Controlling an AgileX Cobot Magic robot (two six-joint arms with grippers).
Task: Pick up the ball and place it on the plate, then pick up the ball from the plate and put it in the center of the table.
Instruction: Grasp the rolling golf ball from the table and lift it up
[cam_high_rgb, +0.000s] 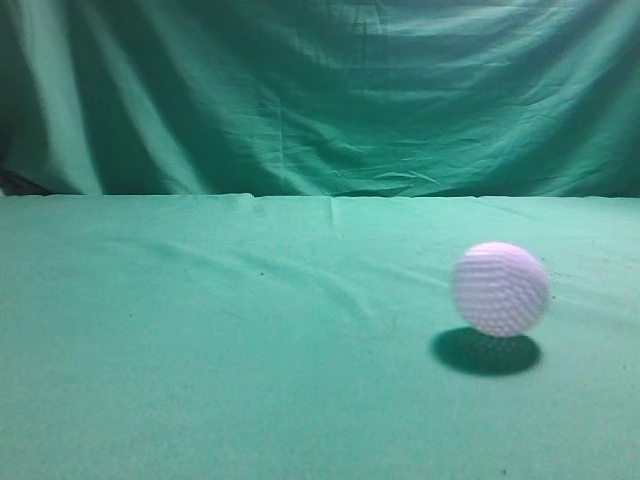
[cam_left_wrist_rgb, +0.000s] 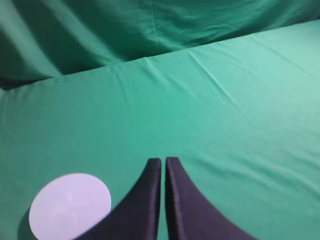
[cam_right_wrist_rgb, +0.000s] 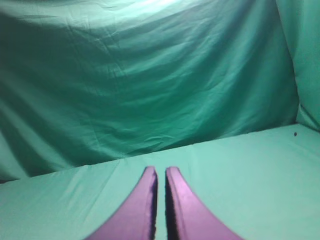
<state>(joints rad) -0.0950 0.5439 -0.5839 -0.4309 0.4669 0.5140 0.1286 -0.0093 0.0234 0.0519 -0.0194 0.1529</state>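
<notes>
A staged test set-up — green-clothed table (cam_high_rgb: 200, 380), draped green backdrop (cam_high_rgb: 320, 90) — no domestic furnishings.

Dim green-tinted light, soft focus throughout
The ball (cam_high_rgb: 499, 288) is looking blurred, casting a dark shadow on the counter (cam_high_rgb: 200, 380) directly beneath; the backdrop (cam_right_wrist_rgb: 150, 20) is glowing brightest up top.

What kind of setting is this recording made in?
Probably a staged robot test bench: a table under green cloth, a draped green backdrop, and only a golf ball and a white plate as props.
</notes>
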